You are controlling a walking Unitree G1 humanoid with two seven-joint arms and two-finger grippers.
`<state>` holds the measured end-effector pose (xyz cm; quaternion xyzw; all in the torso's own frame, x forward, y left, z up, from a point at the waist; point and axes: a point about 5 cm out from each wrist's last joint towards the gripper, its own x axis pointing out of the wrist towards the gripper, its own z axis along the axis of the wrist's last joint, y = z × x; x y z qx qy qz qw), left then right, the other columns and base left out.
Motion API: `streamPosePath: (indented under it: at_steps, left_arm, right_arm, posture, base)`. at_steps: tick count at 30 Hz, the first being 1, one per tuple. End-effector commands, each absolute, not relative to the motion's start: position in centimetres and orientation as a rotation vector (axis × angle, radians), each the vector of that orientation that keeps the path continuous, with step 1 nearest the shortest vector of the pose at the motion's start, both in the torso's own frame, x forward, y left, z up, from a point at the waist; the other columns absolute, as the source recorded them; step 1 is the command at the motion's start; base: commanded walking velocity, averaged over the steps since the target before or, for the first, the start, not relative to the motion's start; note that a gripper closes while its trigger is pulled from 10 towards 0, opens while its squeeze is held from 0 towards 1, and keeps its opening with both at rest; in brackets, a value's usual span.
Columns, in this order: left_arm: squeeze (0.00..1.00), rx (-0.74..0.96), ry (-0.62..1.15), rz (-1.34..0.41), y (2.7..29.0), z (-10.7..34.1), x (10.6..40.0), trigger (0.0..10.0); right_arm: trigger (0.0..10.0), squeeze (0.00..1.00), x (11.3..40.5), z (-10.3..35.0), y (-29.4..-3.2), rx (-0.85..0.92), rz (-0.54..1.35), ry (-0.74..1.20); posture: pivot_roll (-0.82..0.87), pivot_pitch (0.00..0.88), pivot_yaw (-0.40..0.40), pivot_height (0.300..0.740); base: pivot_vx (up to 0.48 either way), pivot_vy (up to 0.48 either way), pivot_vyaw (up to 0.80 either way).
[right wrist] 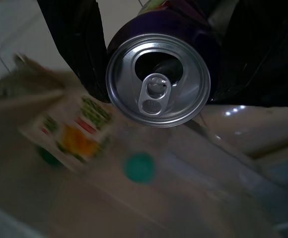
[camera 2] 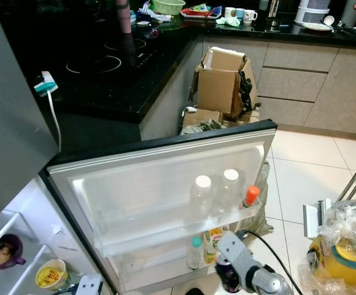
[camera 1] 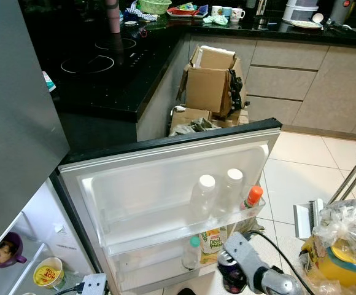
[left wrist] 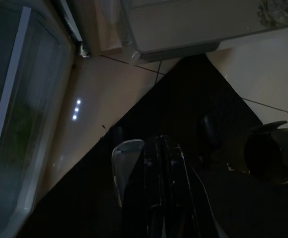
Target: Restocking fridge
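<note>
The fridge door (camera 1: 166, 166) stands wide open. Its upper shelf holds two white-capped bottles (camera 1: 204, 195) and an orange-capped bottle (camera 1: 252, 198). On the lower door shelf stand a green-capped bottle (camera 1: 192, 252) and a juice carton (camera 1: 210, 241). My right gripper (camera 1: 230, 275) is shut on a dark purple drink can (camera 1: 229, 264), low in front of that shelf, just right of the carton. In the right wrist view the can's silver top (right wrist: 158, 79) sits between the two black fingers (right wrist: 77, 49), with the carton (right wrist: 69, 131) blurred beyond. My left gripper (left wrist: 161, 163) hangs idle in the dark, its fingers together.
A plastic bag (camera 1: 344, 236) with a yellow container sits on the floor at right. Cardboard boxes (camera 1: 208, 86) stand beyond the door against the cabinets. The black hob counter (camera 1: 98, 67) is at the left. Inside the fridge are a purple cup (camera 1: 6, 252) and a yellow cup (camera 1: 48, 272).
</note>
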<state>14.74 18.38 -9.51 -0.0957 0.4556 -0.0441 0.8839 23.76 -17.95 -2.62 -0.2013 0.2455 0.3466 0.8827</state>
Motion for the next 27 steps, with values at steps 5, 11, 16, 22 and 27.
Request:
streamPosePath:
  at_steps: [5, 11, 16, 22, 27]
  left_arm:
    - [0.0, -0.2, 0.874, -0.081, 19.4, -8.9, 15.5, 10.0]
    - [0.0, -0.197, 0.719, -0.108, 20.3, -7.4, 17.5, 10.0]
    - [0.0, -0.194, 0.708, -0.097, 20.7, -7.3, 17.5, 10.0]
    - [0.0, -0.194, 0.679, -0.105, 21.2, -7.1, 17.3, 10.0]
    - [0.0, -0.191, 0.658, -0.125, 21.1, -6.9, 17.6, 10.0]
  right_arm:
    - [10.0, 0.0, 24.9, -1.1, -16.3, -0.382, 0.809, 0.416]
    - [10.0, 0.0, 25.4, -0.4, -15.6, -0.359, 0.849, 0.389]
    - [10.0, 0.0, 25.3, -0.4, -15.6, -0.353, 0.854, 0.391]
    - [10.0, 0.0, 25.4, -0.1, -15.3, -0.329, 0.859, 0.386]
    - [10.0, 0.0, 25.7, 0.2, -14.9, -0.314, 0.867, 0.372]
  posture:
    - [-0.11, 0.0, -0.028, 0.74]
    - [-0.1, 0.0, -0.026, 0.705]
    - [-0.1, 0.0, -0.024, 0.69]
    - [-0.1, 0.0, -0.022, 0.66]
    - [-0.1, 0.0, -0.022, 0.64]
  base:
    - [0.0, 0.0, 0.0]
    - [0.0, 0.0, 0.0]
    - [0.0, 0.0, 0.0]
    - [0.0, 0.0, 0.0]
    - [0.0, 0.0, 0.0]
